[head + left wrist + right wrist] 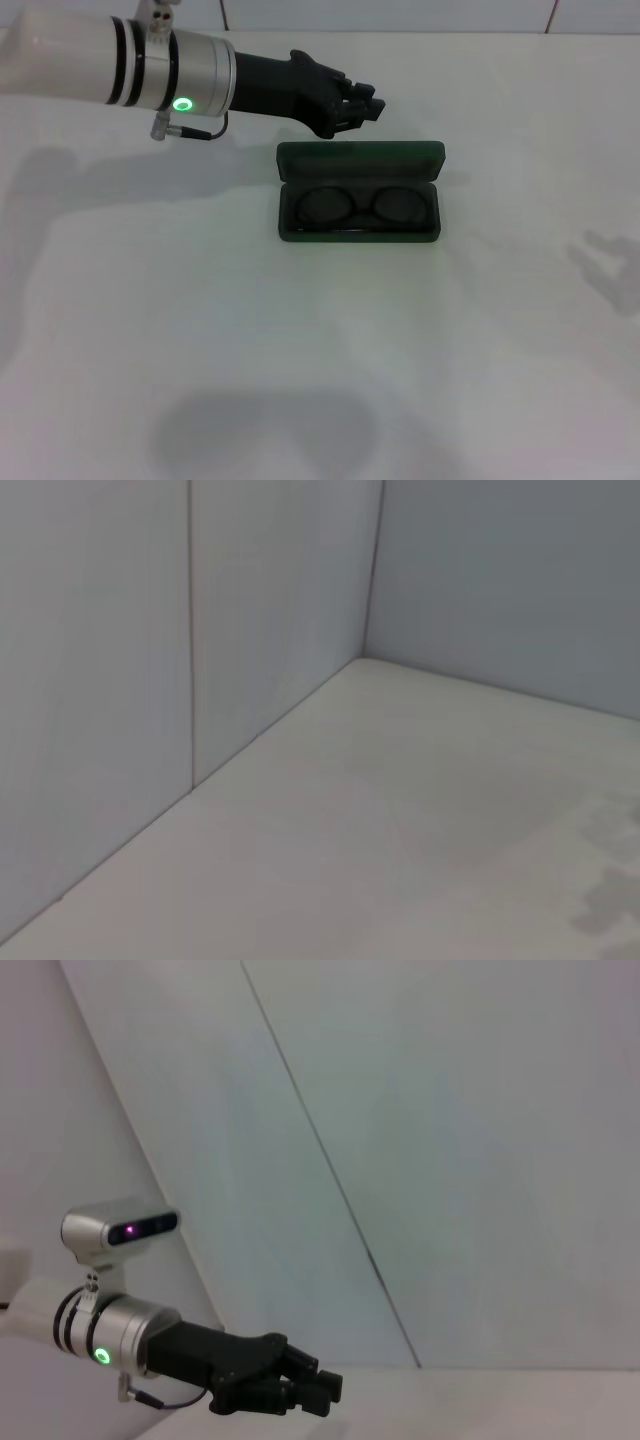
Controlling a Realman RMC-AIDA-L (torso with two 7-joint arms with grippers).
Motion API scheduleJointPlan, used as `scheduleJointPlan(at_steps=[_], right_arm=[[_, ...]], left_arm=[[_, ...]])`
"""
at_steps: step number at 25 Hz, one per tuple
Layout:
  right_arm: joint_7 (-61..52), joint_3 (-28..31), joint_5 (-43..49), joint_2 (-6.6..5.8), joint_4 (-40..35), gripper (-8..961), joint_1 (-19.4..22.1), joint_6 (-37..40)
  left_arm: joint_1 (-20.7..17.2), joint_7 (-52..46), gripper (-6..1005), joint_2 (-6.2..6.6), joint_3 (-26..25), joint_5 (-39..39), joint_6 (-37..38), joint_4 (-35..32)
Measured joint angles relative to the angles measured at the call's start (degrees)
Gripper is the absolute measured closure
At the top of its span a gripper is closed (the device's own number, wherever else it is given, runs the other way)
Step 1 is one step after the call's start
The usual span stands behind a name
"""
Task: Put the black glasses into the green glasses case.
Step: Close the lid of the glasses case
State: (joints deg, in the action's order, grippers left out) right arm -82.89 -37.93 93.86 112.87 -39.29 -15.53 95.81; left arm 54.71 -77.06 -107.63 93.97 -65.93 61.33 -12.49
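The green glasses case lies open in the middle of the white table, its lid standing up at the back. Inside its dark tray rest the black glasses, both oval rims side by side and flat. My left gripper hovers just behind and slightly left of the lid, apart from it, partly open with nothing in it. The right wrist view shows that same left gripper from the side, above the table. My right gripper is out of view.
White table stretches all around the case. Pale wall panels meet the table at the back corner in the left wrist view. A faint shadow lies at the table's right edge.
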Motion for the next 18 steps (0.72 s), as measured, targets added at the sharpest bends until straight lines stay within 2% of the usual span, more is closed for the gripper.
scheduleJointPlan(at_steps=[8, 9, 18], right_arm=[[0.0, -0.2, 2.0, 0.31, 0.7, 627, -1.5, -1.1], [0.0, -0.2, 2.1, 0.39, 0.7, 625, -1.5, -1.2], [0.0, -0.2, 2.5, 0.82, 0.8, 609, -1.5, -2.3]], left_arm=[[-0.3, -0.5, 778, -1.08, -0.1, -2.2, -0.9, 0.0], [-0.6, -0.4, 778, -1.73, -0.3, -2.3, -2.6, 0.0], [-0.6, -0.4, 777, -2.51, -0.1, -2.4, -4.1, -0.2]])
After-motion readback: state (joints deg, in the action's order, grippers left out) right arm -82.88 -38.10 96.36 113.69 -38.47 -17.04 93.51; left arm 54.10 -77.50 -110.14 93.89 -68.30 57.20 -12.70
